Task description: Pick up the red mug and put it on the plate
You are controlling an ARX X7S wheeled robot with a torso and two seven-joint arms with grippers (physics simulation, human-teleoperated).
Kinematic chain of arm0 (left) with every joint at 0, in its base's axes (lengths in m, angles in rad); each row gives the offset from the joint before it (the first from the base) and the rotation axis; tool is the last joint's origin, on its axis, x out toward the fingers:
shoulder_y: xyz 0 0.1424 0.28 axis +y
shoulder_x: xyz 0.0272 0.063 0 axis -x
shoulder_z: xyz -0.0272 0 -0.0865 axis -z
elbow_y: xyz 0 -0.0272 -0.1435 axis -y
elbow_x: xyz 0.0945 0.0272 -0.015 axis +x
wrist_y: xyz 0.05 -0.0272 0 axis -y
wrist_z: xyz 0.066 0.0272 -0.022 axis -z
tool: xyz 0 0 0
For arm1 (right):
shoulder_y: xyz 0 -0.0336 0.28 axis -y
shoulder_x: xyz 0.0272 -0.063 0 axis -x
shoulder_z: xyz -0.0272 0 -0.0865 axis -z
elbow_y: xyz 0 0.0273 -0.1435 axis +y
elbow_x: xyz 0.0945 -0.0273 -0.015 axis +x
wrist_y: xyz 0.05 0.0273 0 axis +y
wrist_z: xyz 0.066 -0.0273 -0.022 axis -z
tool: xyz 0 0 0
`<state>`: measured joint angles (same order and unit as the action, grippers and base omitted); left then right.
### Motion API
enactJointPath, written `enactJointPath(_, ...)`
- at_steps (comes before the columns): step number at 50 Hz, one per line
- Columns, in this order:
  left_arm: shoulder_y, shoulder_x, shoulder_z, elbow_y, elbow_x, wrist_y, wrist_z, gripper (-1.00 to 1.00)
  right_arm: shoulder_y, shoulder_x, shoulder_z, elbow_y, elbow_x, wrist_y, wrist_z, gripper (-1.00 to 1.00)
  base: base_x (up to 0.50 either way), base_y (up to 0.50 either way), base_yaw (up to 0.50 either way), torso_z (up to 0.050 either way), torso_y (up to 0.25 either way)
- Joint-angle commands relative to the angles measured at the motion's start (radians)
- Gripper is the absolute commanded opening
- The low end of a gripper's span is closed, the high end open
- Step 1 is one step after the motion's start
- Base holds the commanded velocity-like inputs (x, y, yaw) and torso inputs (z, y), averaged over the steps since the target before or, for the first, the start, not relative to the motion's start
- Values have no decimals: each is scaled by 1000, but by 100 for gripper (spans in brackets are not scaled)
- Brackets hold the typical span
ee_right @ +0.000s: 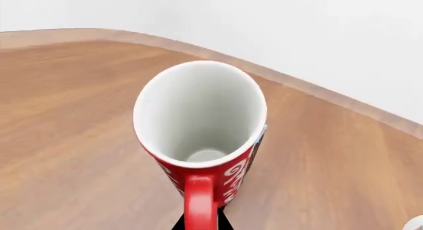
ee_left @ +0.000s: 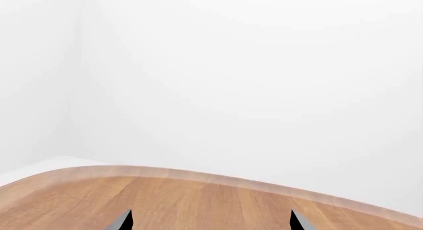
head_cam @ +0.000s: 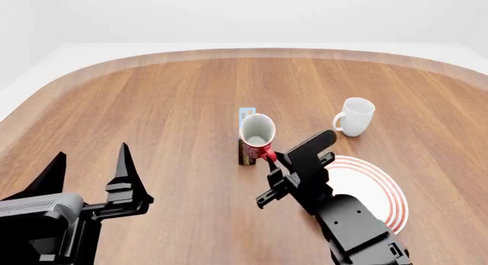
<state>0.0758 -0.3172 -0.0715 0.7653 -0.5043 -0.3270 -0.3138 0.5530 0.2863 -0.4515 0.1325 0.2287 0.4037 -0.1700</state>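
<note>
The red mug (head_cam: pixel 257 132), white inside with white markings, is held by its red handle (ee_right: pixel 200 200) in my right gripper (head_cam: pixel 272 160), which is shut on the handle. In the right wrist view the mug (ee_right: pixel 198 126) fills the middle, and the dark fingertips of the right gripper (ee_right: pixel 200 223) pinch the handle from both sides. I cannot tell whether the mug touches the table. The plate (head_cam: pixel 381 191), white with red rings, lies to the mug's right, partly hidden by my right arm. My left gripper (head_cam: pixel 90 155) is open over bare wood at the near left, far from the mug, and its fingertips (ee_left: pixel 126 219) have nothing between them.
A plain white mug (head_cam: pixel 355 116) stands behind the plate. A small box (head_cam: pixel 246 112) with a blue top sits directly behind the red mug, mostly hidden by it. The wooden table's straight far edge (head_cam: pixel 252 52) meets a white floor and wall.
</note>
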Motion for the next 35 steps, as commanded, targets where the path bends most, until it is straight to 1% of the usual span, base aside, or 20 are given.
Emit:
enactJointPath(1, -3, -5, 5, 1, -2, -1, -6, 100, -97, 95, 148, -312, 72, 105, 117, -100, 0, 0, 0, 0, 0)
enactJointPath(11, 1, -7, 17, 0, 7, 7, -6, 100, -261, 167, 338, -534, 196, 214, 207, -100, 0, 0, 0, 0, 0)
enactJointPath(15, 4, -7, 25, -2, 11, 11, -4, 100, -349, 188, 459, -628, 275, 252, 243, -100, 0, 0, 0, 0, 0)
enactJointPath(20, 4, -10, 23, -2, 6, 11, -5, 100, -408, 208, 550, -688, 327, 291, 277, -100, 0, 0, 0, 0, 0)
enactJointPath(23, 2, -11, 21, -2, 3, 12, -7, 100, -416, 211, 564, -696, 337, 296, 280, -100, 0, 0, 0, 0, 3)
enactJointPath(24, 0, -11, 21, -3, 2, 11, -8, 100, -442, 224, 604, -721, 368, 323, 287, -100, 0, 0, 0, 0, 0)
enactJointPath(28, -3, -13, 22, -1, -1, 9, -11, 100, -481, 242, 643, -735, 395, 355, 296, -100, 0, 0, 0, 0, 0)
enactJointPath(35, -2, -12, 31, -3, 5, 14, -13, 100, -521, 241, 683, -712, 405, 346, 292, -100, 0, 0, 0, 0, 0)
